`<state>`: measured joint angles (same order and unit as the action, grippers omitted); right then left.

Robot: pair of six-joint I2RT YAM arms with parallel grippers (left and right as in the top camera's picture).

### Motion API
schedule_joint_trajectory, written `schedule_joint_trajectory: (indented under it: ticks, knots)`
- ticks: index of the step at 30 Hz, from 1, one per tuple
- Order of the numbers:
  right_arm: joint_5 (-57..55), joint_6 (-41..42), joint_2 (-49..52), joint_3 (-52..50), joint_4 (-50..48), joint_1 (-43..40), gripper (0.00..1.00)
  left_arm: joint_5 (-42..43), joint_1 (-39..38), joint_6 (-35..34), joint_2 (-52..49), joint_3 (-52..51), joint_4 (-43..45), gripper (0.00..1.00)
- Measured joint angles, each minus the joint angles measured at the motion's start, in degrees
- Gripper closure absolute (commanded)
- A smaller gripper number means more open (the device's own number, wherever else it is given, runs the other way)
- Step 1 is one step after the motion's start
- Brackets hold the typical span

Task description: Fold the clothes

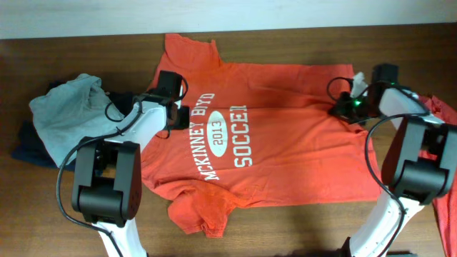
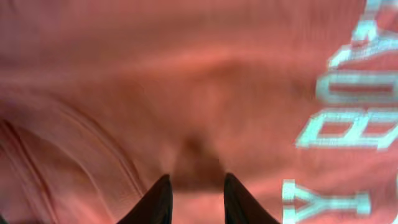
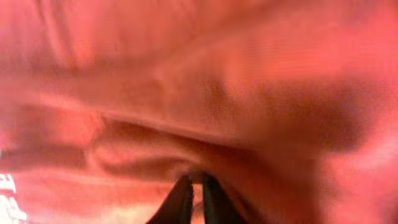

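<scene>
An orange-red T-shirt (image 1: 285, 135) with white "McKinney Boyd 2013 Soccer" print lies spread flat on the wooden table (image 1: 300, 228). My left gripper (image 1: 180, 118) rests on its left part beside the lettering. In the left wrist view the left gripper (image 2: 198, 186) stands open just above the cloth (image 2: 205, 93), with nothing clamped. My right gripper (image 1: 350, 107) is at the shirt's right edge. The right wrist view shows the right gripper (image 3: 196, 183) almost closed, with a ridge of orange fabric (image 3: 155, 143) pinched at the tips.
A pale grey-blue garment (image 1: 68, 111) lies crumpled at the table's left, on top of a dark navy one (image 1: 28, 146). Another orange-red garment (image 1: 446, 207) hangs at the right edge. Both arm bases stand at the near edge.
</scene>
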<state>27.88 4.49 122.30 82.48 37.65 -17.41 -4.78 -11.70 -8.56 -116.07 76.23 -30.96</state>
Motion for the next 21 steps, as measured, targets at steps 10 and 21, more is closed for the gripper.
schedule_joint_trajectory:
  ticks: [10,21]
  knots:
    - [-0.94,-0.50,-9.53,4.39,7.34,-1.95,0.81,2.43,4.52,0.20,-3.52,1.01,9.05,0.93]
    - [0.63,-0.63,-10.51,4.72,11.41,-0.85,0.81,6.73,10.19,0.87,-12.26,13.53,13.51,0.92]
